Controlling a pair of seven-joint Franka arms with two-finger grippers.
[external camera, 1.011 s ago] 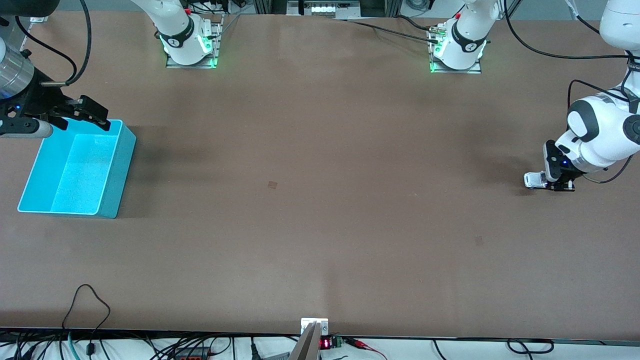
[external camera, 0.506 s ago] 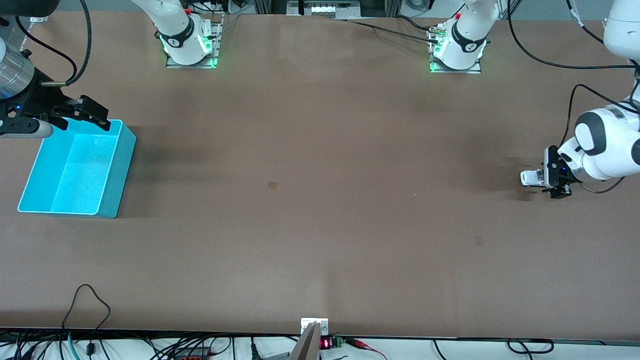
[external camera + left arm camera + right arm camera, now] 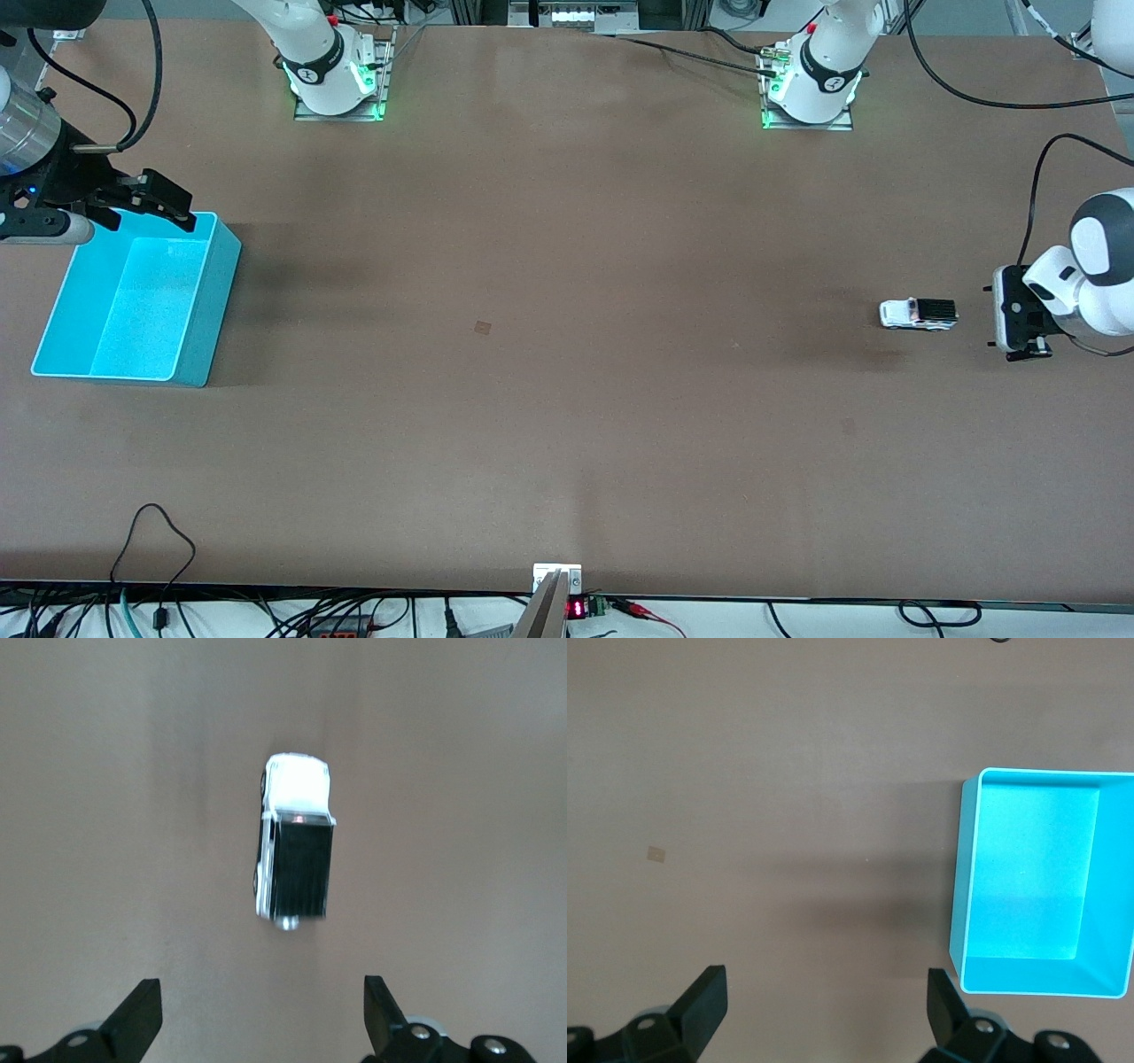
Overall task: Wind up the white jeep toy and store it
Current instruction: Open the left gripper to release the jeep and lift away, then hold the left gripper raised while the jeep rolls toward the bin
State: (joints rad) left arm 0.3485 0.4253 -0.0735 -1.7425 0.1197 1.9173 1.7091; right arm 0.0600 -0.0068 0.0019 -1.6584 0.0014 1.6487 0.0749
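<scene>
Found the white jeep toy (image 3: 918, 314) standing on its wheels on the brown surface (image 3: 567, 221), toward the left arm's end and well apart from everything else on it. Saw nothing gripping it and nothing touching it. Noted its white hood pointing toward the right arm's end and its black roof panel toward the left gripper (image 3: 997, 316). In the left wrist view, saw the same toy (image 3: 295, 850) from above, lengthwise, black roof nearer the camera, with bare surface all round it.

Found the left gripper well above the surface, just beside the toy's black-roofed end yet clear of it. Saw its jaws standing wide apart and holding nothing. In the left wrist view, caught only the two dark tips of this gripper (image 3: 261, 1010), with a broad gap between them and the toy lined up with that gap, a little way off.

Found a turquoise bin (image 3: 208, 292) at the right arm's end of the surface, open at the top, with nothing visible inside. Noted the right arm waiting, its right gripper (image 3: 146, 213) over the bin's rim at the end farther from the front camera. Saw those jaws apart too, and holding nothing. In the right wrist view, saw the two tips of that gripper (image 3: 824, 997), the bin (image 3: 957, 904) off to one side, and a small square mark (image 3: 655, 853) on the surface. Spotted the same mark (image 3: 482, 327) near the middle of the surface, between bin and toy.
</scene>
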